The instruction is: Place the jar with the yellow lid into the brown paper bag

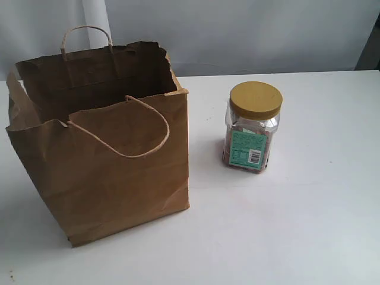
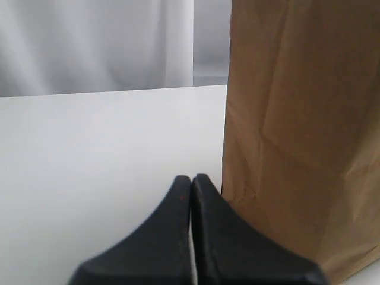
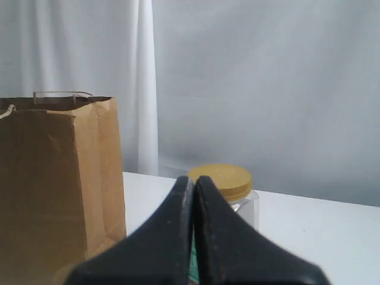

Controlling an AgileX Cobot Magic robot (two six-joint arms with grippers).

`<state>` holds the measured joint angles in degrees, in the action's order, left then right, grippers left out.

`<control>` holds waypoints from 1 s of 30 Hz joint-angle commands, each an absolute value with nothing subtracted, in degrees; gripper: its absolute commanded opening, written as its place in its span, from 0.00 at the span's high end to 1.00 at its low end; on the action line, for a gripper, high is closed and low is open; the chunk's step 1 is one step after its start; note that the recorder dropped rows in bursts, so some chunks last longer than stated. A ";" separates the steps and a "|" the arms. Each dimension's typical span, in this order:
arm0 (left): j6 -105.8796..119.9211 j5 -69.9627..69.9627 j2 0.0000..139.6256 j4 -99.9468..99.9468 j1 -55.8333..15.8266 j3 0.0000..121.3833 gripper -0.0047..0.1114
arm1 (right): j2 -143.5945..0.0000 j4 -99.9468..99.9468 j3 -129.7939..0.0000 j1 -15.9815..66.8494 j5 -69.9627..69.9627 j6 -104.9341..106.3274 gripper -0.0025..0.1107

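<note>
Right of the boxy brown paper bag (image 1: pixel 119 172), the upright clear yellow-lidded jar (image 1: pixel 252 127) stands straight ahead of the closed, empty right hand (image 3: pixel 194 180).

A large, boxy brown paper bag (image 1: pixel 119 172) stood upright on the white table (image 1: pixel 314 231), its mouth gaping open toward the ceiling. Its ragged, creased rim rose higher than anything else on the table. One twisted paper handle (image 1: pixel 151 139) drooped down the outside of the near wall, and the other handle (image 1: pixel 87 34) stood up at the far rim. A clear plastic jar with a mustard-yellow lid (image 1: pixel 254 127) stood apart on the bag's right, with open tabletop between them and around the jar. The bag's side wall rose close beside the left gripper (image 2: pixel 191 184).
</note>
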<state>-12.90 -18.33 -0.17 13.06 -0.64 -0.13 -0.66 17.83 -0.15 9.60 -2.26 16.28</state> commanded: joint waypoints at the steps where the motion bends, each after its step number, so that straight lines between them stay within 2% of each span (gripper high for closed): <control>1: -13.12 -17.79 0.00 12.85 -0.94 0.00 0.95 | -0.28 17.66 0.00 9.13 -2.33 16.03 0.98; 16: -13.12 -17.79 0.00 12.85 -0.94 0.00 0.95 | -0.28 17.66 0.00 9.13 -2.77 16.03 0.98; 24: -13.12 -17.79 0.00 12.85 -0.94 0.00 0.95 | -0.28 17.66 0.00 9.13 -18.73 15.49 0.98; 30: -13.12 -17.79 0.00 12.85 -0.94 0.00 0.95 | -0.28 27.38 0.00 9.13 -20.16 8.53 0.98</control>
